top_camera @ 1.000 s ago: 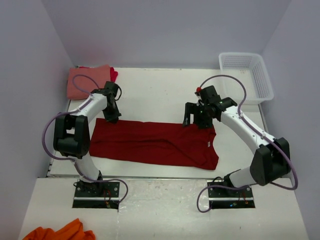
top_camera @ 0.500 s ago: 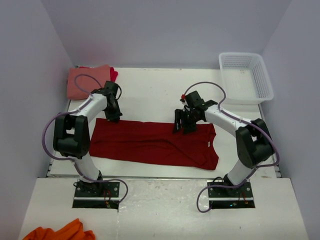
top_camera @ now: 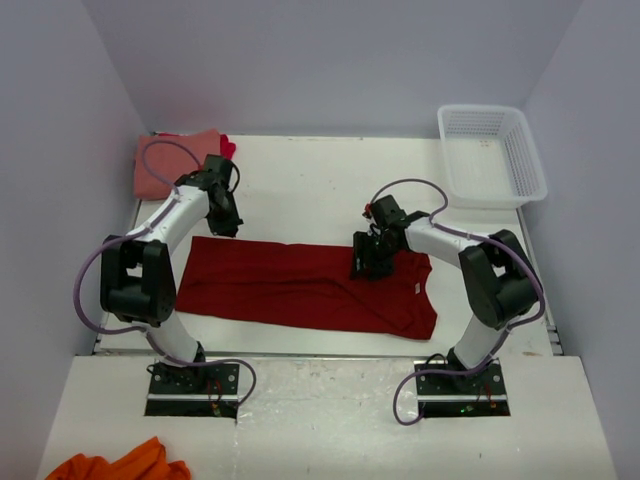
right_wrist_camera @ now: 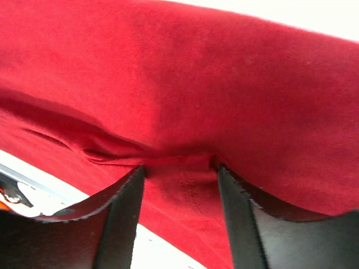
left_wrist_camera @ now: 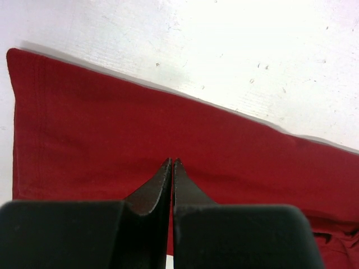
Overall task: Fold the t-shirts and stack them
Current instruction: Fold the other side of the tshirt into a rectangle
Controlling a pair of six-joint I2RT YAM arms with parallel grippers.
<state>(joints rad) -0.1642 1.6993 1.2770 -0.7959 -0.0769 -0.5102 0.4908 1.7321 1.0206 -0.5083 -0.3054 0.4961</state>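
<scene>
The big dark red t-shirt [top_camera: 290, 285] lies flat as a long band across the table, its small white neck label [top_camera: 411, 288] near the right end. My left gripper [top_camera: 228, 228] is shut and empty, hovering over the shirt's [left_wrist_camera: 112, 123] far left corner; its tips [left_wrist_camera: 172, 161] meet with nothing between them. My right gripper [top_camera: 365, 265] presses down on the middle of the shirt's width, right of centre. Its jaws stand apart [right_wrist_camera: 178, 168], and a ridge of red cloth [right_wrist_camera: 224, 84] bunches between them. A salmon-pink t-shirt [top_camera: 170, 162] lies folded at the back left, on a brighter red one [top_camera: 228, 149].
A white plastic basket [top_camera: 492, 188] stands at the back right. An orange cloth [top_camera: 120, 465] lies on the near platform at the bottom left, nearer than the arm bases. Walls close in the table on the left, back and right.
My right gripper has moved left and down from above the shirt's right end onto the middle of its width, and its jaws have narrowed. The left gripper has shifted slightly and stays shut.
</scene>
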